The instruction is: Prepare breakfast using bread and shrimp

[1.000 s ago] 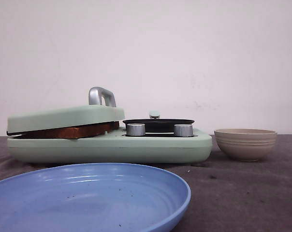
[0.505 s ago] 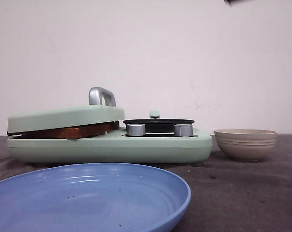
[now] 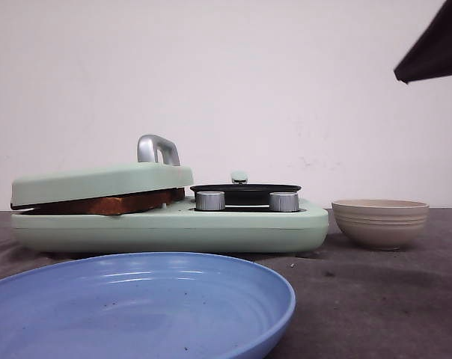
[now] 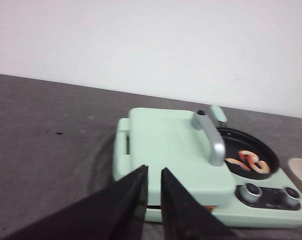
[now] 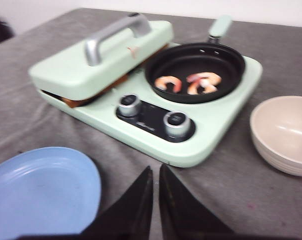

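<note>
Both tools show their fingers nearly together with only a thin gap and nothing between them: the left tool [image 4: 153, 197] hangs over the near edge of the mint-green breakfast maker [image 3: 170, 224], and the right tool [image 5: 155, 192] hovers above the bench [image 5: 226, 200] in front of that appliance. Against the front view of half a second ago, a dark wedge of arm [image 3: 434, 48] now fills the upper right corner, high above the beige bowl [image 3: 380, 222], where only a sliver showed at the top edge; everything on the bench lies unchanged.

The bread [image 3: 106, 203] sits clamped under the appliance's closed lid [image 3: 102, 182], only its browned crust edge peeking from the slot, so how many slices lie there cannot be told. The shrimp [image 5: 188, 82] rest in the black pan [image 5: 195, 70] set into the appliance beside the lid; from the front the pan's rim hides them. Two silver knobs [image 5: 153, 112] stand on the appliance in front of the pan. The blue plate [image 3: 136, 307] in front of the appliance is cut off by the frame's edge, and both wrist views are soft with blur.
</note>
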`<move>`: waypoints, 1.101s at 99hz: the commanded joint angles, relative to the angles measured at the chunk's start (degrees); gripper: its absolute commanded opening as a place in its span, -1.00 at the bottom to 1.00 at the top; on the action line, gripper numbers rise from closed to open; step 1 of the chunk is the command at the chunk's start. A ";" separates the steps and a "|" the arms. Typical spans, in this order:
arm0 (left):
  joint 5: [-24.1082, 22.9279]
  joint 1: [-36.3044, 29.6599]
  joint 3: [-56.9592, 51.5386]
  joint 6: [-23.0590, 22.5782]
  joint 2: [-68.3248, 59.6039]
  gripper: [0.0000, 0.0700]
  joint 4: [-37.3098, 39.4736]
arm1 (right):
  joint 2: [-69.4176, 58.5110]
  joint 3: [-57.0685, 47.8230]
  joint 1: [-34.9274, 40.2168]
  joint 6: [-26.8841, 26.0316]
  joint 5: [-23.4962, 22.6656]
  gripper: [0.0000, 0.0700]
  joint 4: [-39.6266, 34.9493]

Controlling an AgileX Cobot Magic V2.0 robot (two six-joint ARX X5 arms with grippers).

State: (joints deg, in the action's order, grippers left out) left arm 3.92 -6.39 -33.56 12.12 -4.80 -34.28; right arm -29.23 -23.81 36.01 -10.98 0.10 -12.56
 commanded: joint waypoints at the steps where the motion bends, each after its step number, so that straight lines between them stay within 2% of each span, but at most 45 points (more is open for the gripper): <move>1: -1.40 0.02 -0.04 0.68 0.07 -1.00 0.26 | -0.17 0.04 0.52 -1.62 2.01 -0.97 0.50; 21: -1.90 0.00 -0.11 1.70 0.07 -1.00 -2.73 | -0.15 0.04 0.52 -6.21 2.91 -0.97 0.52; 109: -1.84 0.09 0.20 2.25 0.74 -1.00 -3.76 | -0.15 0.02 0.52 -6.16 2.95 -0.97 0.55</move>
State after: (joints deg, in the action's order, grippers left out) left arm 2.09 -6.39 -33.56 14.35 -4.73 -38.46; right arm -29.23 -23.81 36.01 -16.62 2.85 -12.58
